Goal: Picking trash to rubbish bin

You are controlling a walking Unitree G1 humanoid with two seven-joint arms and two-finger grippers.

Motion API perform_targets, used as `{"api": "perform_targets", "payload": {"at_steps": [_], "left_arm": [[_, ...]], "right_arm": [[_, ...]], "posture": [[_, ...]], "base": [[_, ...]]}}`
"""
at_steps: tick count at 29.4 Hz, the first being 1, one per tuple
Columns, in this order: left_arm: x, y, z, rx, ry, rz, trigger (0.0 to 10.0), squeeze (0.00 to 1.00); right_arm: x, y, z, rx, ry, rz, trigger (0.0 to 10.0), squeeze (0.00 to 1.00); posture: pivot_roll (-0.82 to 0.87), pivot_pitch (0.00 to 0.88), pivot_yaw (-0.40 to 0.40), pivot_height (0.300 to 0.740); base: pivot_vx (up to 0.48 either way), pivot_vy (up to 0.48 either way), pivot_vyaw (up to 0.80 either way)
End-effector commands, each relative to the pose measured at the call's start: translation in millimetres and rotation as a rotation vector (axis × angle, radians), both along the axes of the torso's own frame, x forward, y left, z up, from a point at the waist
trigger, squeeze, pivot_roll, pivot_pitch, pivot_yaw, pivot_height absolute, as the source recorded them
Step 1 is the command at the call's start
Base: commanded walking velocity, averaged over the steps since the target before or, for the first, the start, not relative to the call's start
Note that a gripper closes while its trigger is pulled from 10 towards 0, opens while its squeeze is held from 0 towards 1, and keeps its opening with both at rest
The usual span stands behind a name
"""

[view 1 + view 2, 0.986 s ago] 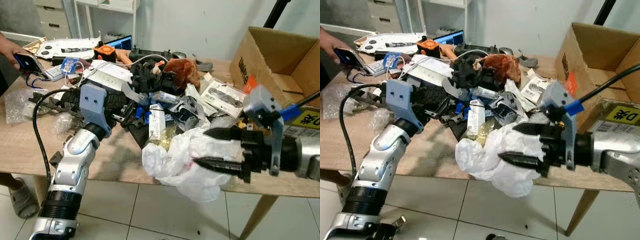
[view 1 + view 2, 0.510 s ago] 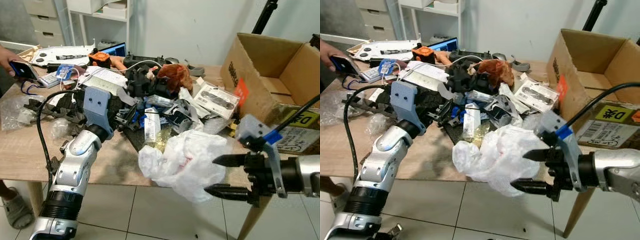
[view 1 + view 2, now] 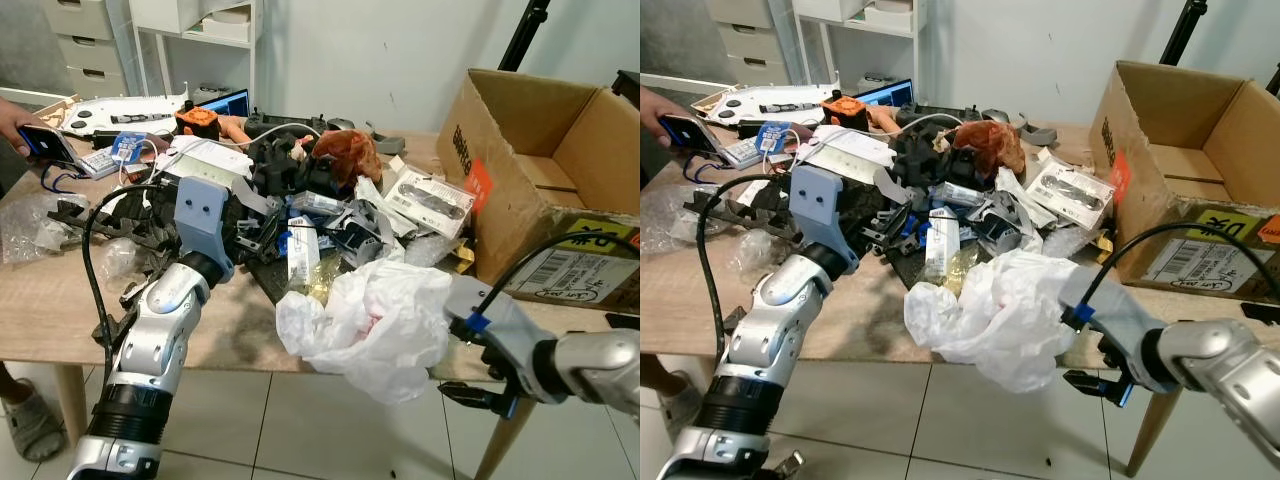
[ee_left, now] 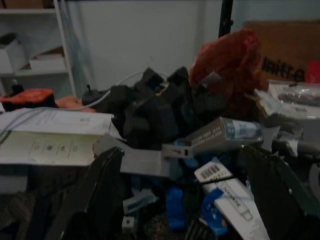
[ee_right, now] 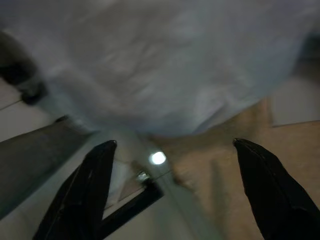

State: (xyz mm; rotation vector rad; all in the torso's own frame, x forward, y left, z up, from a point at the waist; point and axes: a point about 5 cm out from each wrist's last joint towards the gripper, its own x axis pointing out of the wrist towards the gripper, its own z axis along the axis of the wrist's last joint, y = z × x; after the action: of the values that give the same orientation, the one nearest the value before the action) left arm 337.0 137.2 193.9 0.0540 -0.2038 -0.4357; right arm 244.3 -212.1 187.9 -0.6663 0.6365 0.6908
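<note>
0 items binned, I reckon. R gripper [image 5: 170, 195] wide, empty, beside white plastic bag [image 3: 375, 320]. L gripper [image 4: 190, 200] wide over trash pile [image 3: 310, 200].

The two eye views look forward and down from the robot's head onto a wooden table [image 3: 60, 310] heaped with clutter, and both take in the same spread from slightly offset positions: the white plastic bag [image 3: 372, 322] at the near edge, the open cardboard box [image 3: 1180, 170] on the right and both silver arms. The left wrist view sits low and close on the tabletop, facing along its fingers [image 4: 100, 190] into the pile, where it shares the orange-brown plastic bag [image 4: 232, 65] and the white carton [image 4: 230, 207] with the eye views. The right wrist view, blurred, looks from very near down past the edge of the white bag [image 5: 165, 65] to the floor between its own fingertips [image 5: 90, 185].
</note>
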Motion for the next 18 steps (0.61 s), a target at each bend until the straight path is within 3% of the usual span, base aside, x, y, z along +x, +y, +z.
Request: {"api": "perform_targets", "payload": {"at_steps": [1, 4, 6, 7, 8, 9, 15, 18], "left_arm": [[-1.2, -5.7, -1.9, 0.002, -0.004, -0.009, 10.0, 0.0], [-2.3, -10.6, 0.2, -0.014, -0.02, -0.011, 10.0, 0.0], [-3.0, -11.7, 0.5, -0.012, -0.024, -0.014, 10.0, 0.0], [-3.3, -12.3, 0.5, -0.009, -0.025, -0.018, 10.0, 0.0], [-3.3, -12.3, 0.5, -0.009, -0.025, -0.018, 10.0, 0.0], [-4.2, -12.7, 0.4, -0.004, -0.023, -0.026, 10.0, 0.0], [-6.7, -12.4, -1.8, 0.007, -0.011, -0.047, 10.0, 0.0], [-7.7, -16.9, -3.6, 0.011, -0.004, -0.067, 10.0, 0.0]], "right_arm": [[5.1, 2.2, -1.9, -0.02, -0.049, -0.004, 10.0, 0.0], [25.9, 25.7, 8.7, 0.09, -0.278, 0.007, 10.0, 0.0], [30.4, 36.9, 12.6, 0.167, -0.354, 0.04, 10.0, 0.0], [29.8, 42.9, 12.5, 0.227, -0.355, 0.057, 10.0, 0.0], [29.8, 42.9, 12.5, 0.227, -0.355, 0.057, 10.0, 0.0], [26.2, 51.5, 12.9, 0.313, -0.339, 0.084, 10.0, 0.0], [20.4, 60.5, 10.9, 0.423, -0.291, 0.095, 10.0, 0.0], [19.9, 64.1, -6.8, 0.48, -0.245, 0.058, 10.0, 0.0]], "posture": [[-0.03, 0.07, -0.043, 0.74], [-0.03, 0.076, -0.042, 0.74], [-0.03, 0.079, -0.041, 0.74], [-0.03, 0.079, -0.041, 0.74], [-0.03, 0.079, -0.041, 0.74], [-0.02, 0.078, -0.039, 0.74], [-0.01, 0.076, -0.029, 0.74], [-0.01, 0.073, -0.029, 0.74]], "base": [[0.0, 0.0, 0.0], [0.0, 0.0, 0.0], [0.0, 0.0, 0.0], [0.0, 0.0, 0.0], [0.0, 0.0, 0.0], [0.0, 0.0, 0.0], [0.0, 0.0, 0.0], [0.0, 0.0, 0.0]]}}
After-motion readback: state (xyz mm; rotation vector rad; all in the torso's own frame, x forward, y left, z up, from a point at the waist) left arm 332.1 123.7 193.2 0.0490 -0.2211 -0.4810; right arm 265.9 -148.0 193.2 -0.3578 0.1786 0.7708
